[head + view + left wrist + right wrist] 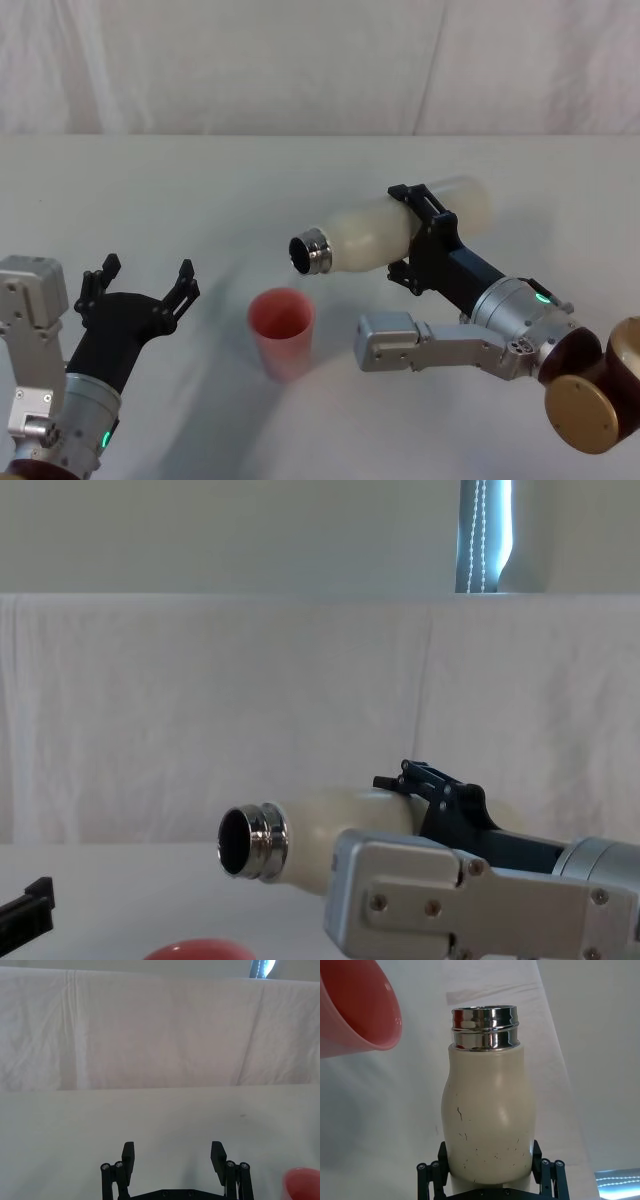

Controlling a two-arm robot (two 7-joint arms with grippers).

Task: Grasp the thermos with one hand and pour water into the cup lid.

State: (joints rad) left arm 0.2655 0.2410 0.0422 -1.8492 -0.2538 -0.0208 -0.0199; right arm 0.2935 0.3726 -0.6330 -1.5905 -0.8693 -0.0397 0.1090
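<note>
My right gripper point(418, 236) is shut on the cream-white thermos point(360, 236) around its body and holds it tipped almost level above the table. Its open steel neck point(310, 252) points left, just above and a little right of the salmon-red cup lid point(282, 330), which stands upright with its mouth up. The right wrist view has the thermos point(489, 1110) clamped between the fingers point(439, 1170), with the cup lid point(355, 1005) beyond the neck. In the chest view the thermos point(325, 848) hangs over the cup lid's rim point(195, 950). I see no water stream. My left gripper point(140, 282) stands open left of the cup lid.
A white cloth covers the wall behind the bare white table. The left wrist view looks over bare table past the open left gripper point(173, 1157), with the cup lid point(302, 1182) at one edge. Free room lies behind and left of the cup lid.
</note>
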